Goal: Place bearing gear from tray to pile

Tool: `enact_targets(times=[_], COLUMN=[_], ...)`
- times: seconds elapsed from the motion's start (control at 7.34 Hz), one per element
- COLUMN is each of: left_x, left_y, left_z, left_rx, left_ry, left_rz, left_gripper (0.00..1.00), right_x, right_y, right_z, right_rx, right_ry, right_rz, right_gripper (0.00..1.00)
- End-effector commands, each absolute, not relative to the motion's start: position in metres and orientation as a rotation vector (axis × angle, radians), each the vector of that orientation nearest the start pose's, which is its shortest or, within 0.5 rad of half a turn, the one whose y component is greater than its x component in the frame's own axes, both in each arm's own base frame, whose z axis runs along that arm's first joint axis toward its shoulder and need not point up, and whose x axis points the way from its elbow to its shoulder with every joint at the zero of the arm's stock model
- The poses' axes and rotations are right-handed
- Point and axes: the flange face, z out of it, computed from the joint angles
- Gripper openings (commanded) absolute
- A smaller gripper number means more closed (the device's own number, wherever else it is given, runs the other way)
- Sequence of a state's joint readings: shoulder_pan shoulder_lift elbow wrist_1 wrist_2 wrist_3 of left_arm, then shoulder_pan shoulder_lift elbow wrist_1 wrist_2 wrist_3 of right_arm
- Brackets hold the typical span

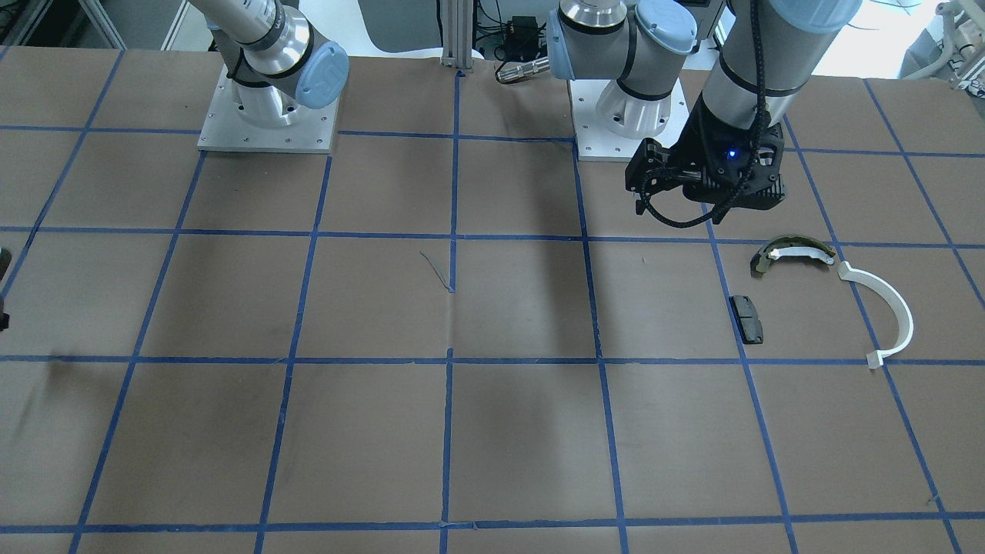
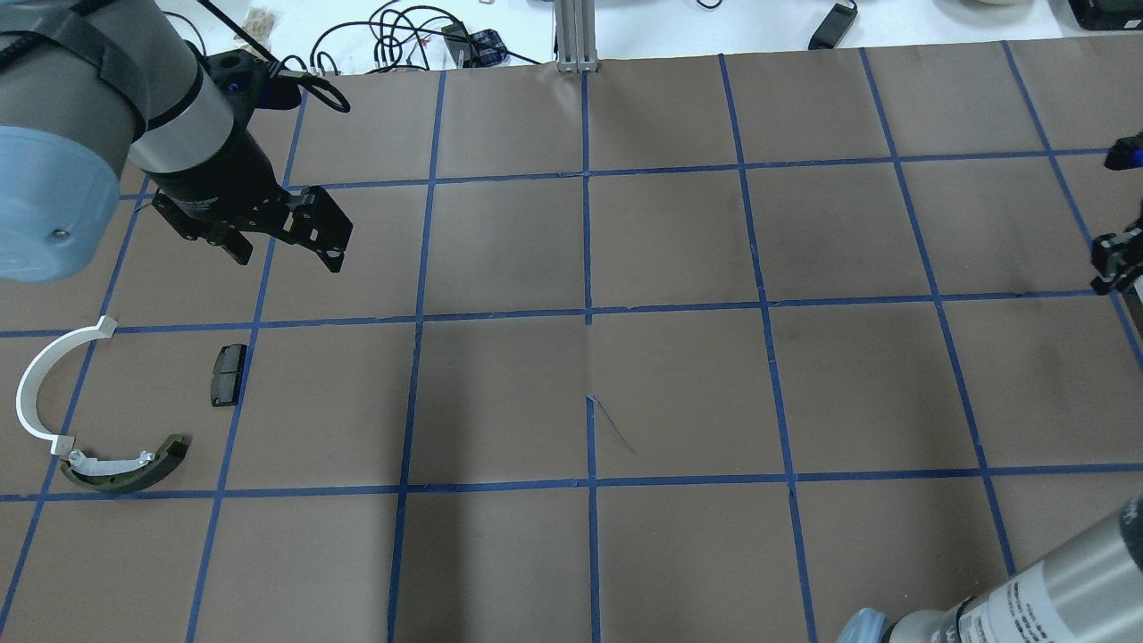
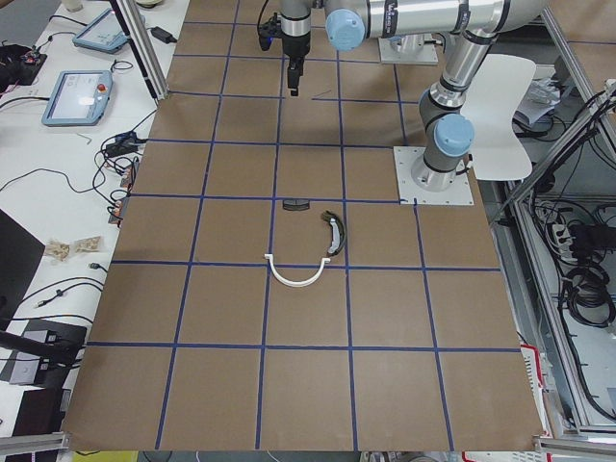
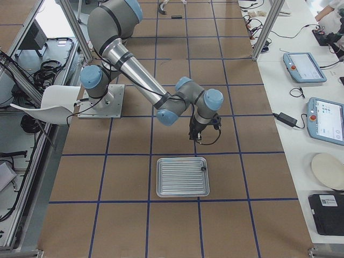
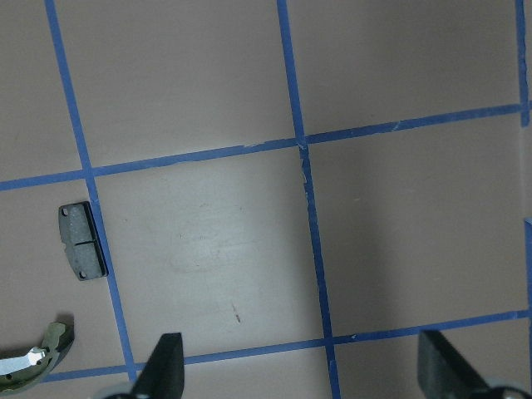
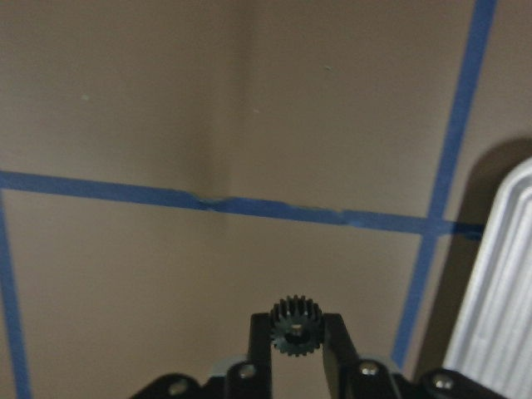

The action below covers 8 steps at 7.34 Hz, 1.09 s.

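In the right wrist view a small dark toothed bearing gear (image 6: pixel 295 321) sits pinched between the fingers of my right gripper (image 6: pixel 296 334), which is shut on it above the brown table, beside the ribbed metal tray (image 4: pixel 181 177). The pile lies far off on my left side. It consists of a white semicircular arc (image 2: pixel 36 388), an olive curved piece with a white strip (image 2: pixel 129 466) and a black pad (image 2: pixel 228 374). My left gripper (image 2: pixel 286 253) hovers just beyond the pile. It is open and holds nothing, with its fingertips (image 5: pixel 166 366) wide apart.
Blue tape lines (image 2: pixel 588 313) divide the brown table into squares. A small dark part (image 4: pixel 203 169) rests at the tray's edge. Both arm bases (image 1: pixel 265 115) stand at the robot's side of the table. Tablets and cables (image 4: pixel 303 67) lie on a side bench.
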<state>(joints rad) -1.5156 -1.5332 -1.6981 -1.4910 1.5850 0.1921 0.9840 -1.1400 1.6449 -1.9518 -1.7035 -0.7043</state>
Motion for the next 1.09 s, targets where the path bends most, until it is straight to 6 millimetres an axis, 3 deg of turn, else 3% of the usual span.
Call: enact_targets(times=[0.0,0.27,0.41,0.68,0.95], left_x=[-0.106,-0.106,-0.106,-0.106,-0.106], left_y=[-0.48,-0.479,-0.476,-0.48,-0.478], left_z=[0.452,0.444,0.442,0.444,0.446], left_rx=[0.216,0.216,0.219,0.213,0.213], left_ry=[3.122,3.123,3.123,3.121,3.119], left_rz=[0.017,0.043,0.046,0.003,-0.004], left_gripper=[1.0,1.0,1.0,1.0,1.0], right_x=[-0.094,0.035,0.09,0.224,0.343], right_y=[-0.589,-0.587,-0.58,-0.549,-0.495], right_z=[0.268,0.284,0.279,0.274,0.258], right_rx=[-0.181,-0.164,-0.132,-0.019,0.15], right_ry=[3.192,3.175,3.122,3.078,3.085], right_rz=[0.225,0.144,0.135,0.093,0.088], right_gripper=[0.0,0.0,0.0,0.0,0.0])
